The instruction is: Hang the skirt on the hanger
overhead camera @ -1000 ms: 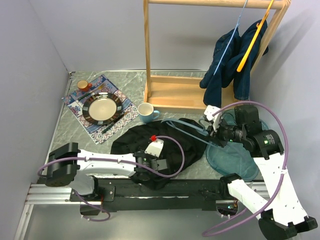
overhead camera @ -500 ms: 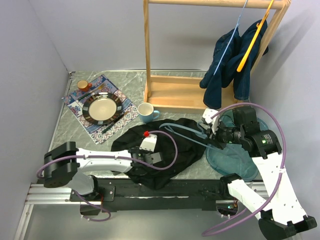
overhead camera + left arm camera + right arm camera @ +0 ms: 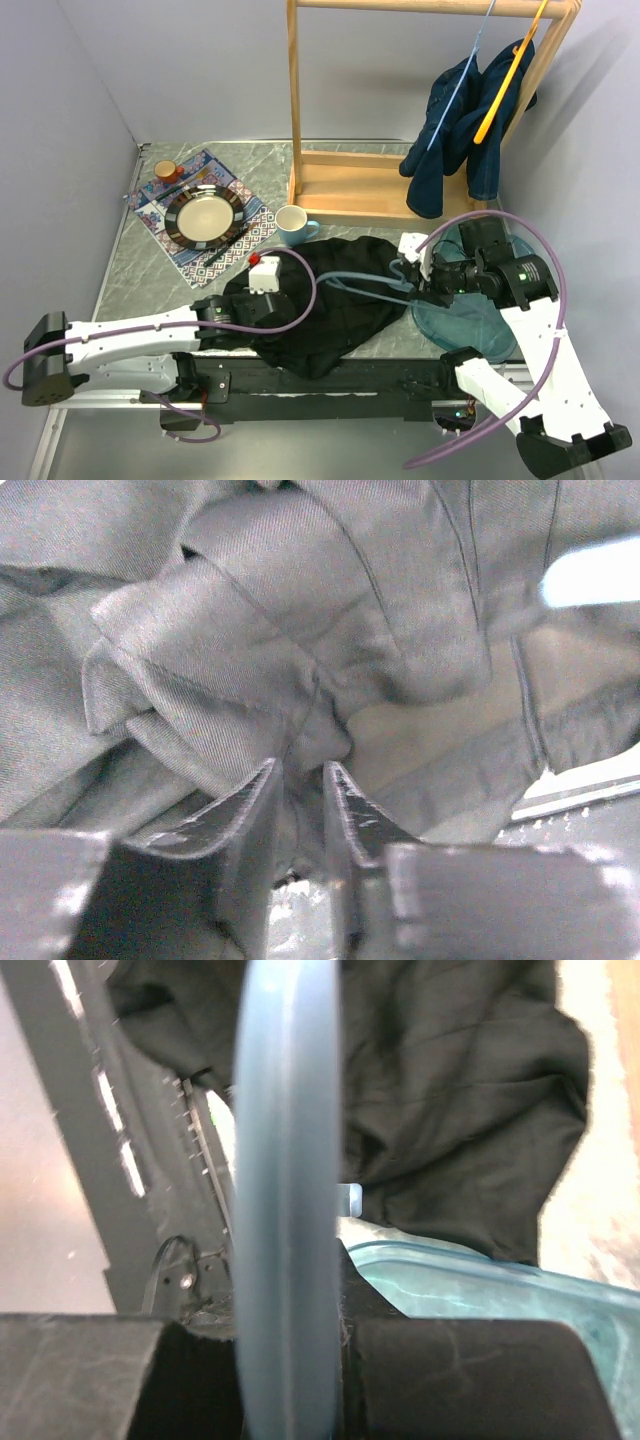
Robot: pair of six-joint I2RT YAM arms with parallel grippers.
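1. The left gripper (image 3: 298,810) has its jaws drawn close, with only a narrow gap between them, and nothing is pinched in that gap.
2. From this gripper the skirt spreads ahead and to its right as a rumpled black heap on the table (image 3: 150,280). The gripper sits low at the heap's left edge.
3. The right gripper (image 3: 290,1335) is clamped on the hanger (image 3: 285,1160), a pale blue one, and the bar stands on edge between the fingers.
4. From the right gripper the hanger reaches out to the left across the top of the skirt. In the top view its hook sits just beside the gripper.
5. The skirt's right edge lies directly in front of the right gripper, so the two grippers flank the heap.
6. A teal basin (image 3: 470,320) lies below and just nearer than the right gripper, and the skirt's edge is touching or overlapping its rim.
7. A mug (image 3: 292,224) stands beyond the left gripper, just past the skirt's far edge.
8. A wooden rack (image 3: 295,100) stands well beyond both grippers, with denim garments (image 3: 455,130) hanging at its right end.
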